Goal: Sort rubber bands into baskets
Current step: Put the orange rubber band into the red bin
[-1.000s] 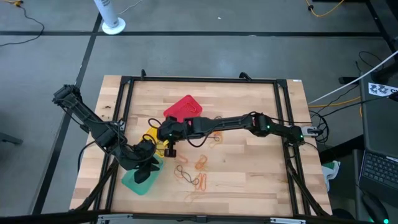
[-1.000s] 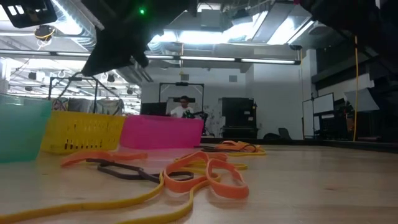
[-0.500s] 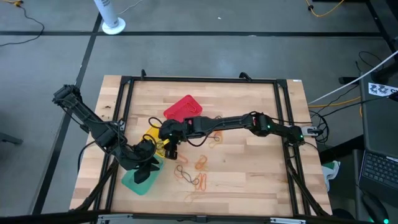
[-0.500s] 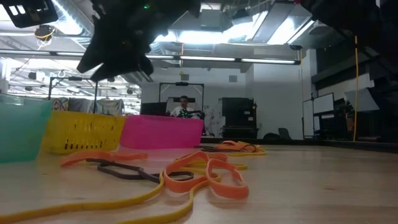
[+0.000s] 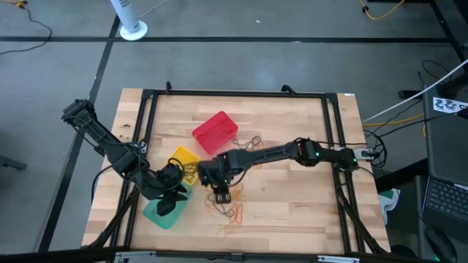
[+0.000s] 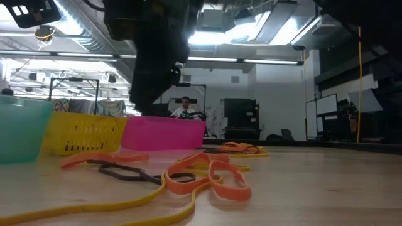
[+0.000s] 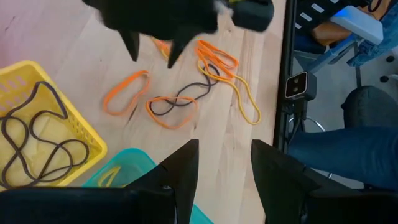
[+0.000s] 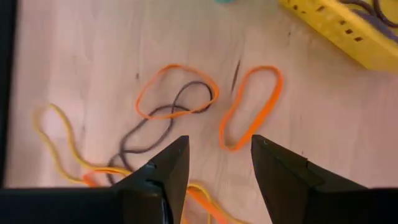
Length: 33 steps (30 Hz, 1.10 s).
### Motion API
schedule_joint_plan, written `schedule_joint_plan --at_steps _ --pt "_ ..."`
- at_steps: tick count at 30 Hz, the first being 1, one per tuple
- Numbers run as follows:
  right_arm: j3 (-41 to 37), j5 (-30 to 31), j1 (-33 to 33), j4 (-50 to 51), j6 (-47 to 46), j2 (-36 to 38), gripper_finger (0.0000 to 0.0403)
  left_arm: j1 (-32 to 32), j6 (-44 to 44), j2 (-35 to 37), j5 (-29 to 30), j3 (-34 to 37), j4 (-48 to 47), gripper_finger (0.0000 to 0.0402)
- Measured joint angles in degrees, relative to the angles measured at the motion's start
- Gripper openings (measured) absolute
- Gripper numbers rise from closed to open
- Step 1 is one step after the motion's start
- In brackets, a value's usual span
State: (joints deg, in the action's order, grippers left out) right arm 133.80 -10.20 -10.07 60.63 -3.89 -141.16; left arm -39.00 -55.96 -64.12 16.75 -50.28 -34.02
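Rubber bands [image 8: 245, 117] tangled right below right gripper [image 8: 217, 165], fingers spread, empty. Tip: drop straight onto single orange loop, avoid dark one. Left gripper [image 7: 222, 165] spread, idle.

Baskets [image 5: 180, 162] beside loose bands [image 5: 232, 212] on the table [image 5: 292, 131].
Three baskets sit left; bands lie right of them.
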Motion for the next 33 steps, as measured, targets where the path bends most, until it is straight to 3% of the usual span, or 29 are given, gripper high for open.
schedule_joint_plan --at_steps 10,18,22,27,33 --pt "-0.31 7.74 -2.79 -1.47 2.85 -4.27 0.0174 -0.02 0.02 0.0 0.0 0.09 0.03 0.0143" --pt "-0.09 7.62 -1.42 -1.26 2.73 -7.75 0.0168 -0.02 0.02 0.0 0.1 0.09 0.17 0.0143" --pt "-0.09 7.04 -1.16 -0.86 2.72 -8.29 0.0125 -0.02 -0.04 0.0 0.16 0.08 0.19 0.0143" --pt "1.3 5.84 -0.99 0.61 2.73 -8.52 0.0021 0.0 -0.22 0.0 0.22 0.09 0.22 0.0143" --pt "1.03 4.64 0.07 5.29 2.92 -6.82 0.0019 -0.02 -1.09 0.0 0.24 0.07 0.29 0.0143"
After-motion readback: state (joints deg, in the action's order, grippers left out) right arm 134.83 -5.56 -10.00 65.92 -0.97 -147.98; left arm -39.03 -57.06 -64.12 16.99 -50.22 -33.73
